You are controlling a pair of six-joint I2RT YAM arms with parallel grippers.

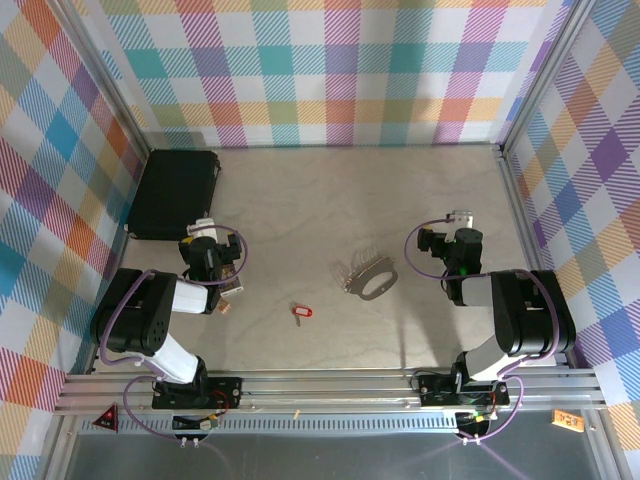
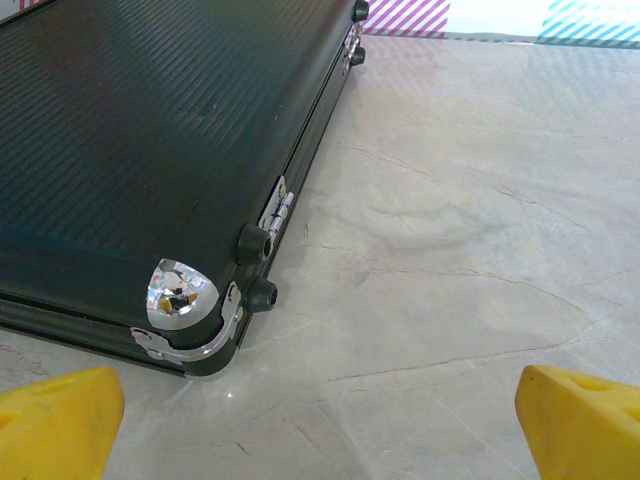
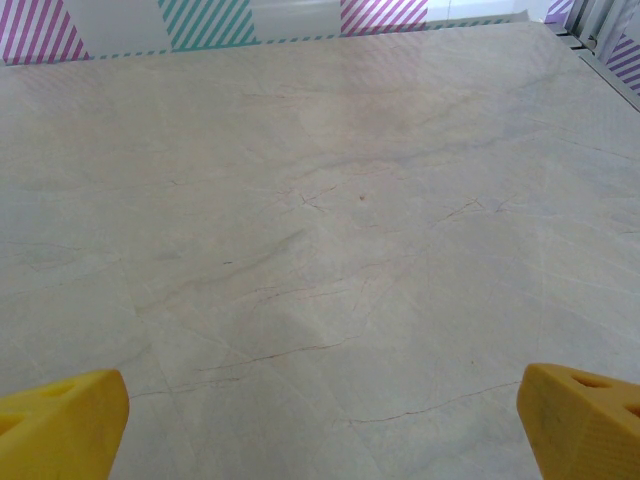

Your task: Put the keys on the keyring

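okay, starting at my edge: both arm bases are on the rail, arms folded up over the table [image 1: 320,190]. just ahead, between the two arms and a touch left of centre, the key [image 1: 302,312] lies flat on the bare top, its red head easy to spot, and it touches no other thing. i can't make out which way the blade points.

a little further on, up and to the right, the keyring [image 1: 370,278] lies flat too. the oval loop is on the right-arm side and the fan of thin silver pieces spreads up-left. key and keyring are near each other but apart.

left gripper [image 1: 204,228] hangs left of the key, well apart from it, pointing away at the case [image 1: 175,193]. on my left wrist feed its yellow fingers [image 2: 57,420] sit in the two lower corners, spread wide, with bare table between them. the case's chrome-capped corner and two black feet are just ahead on the left.

right gripper [image 1: 461,214] hangs right of the keyring, apart from it, pointing at the far wall. on the right wrist feed its fingers [image 3: 60,420] are wide apart as well, over veined tabletop running out to the striped wall.

furthest out, the case lies flat in the far-left corner, beside the checked wall.
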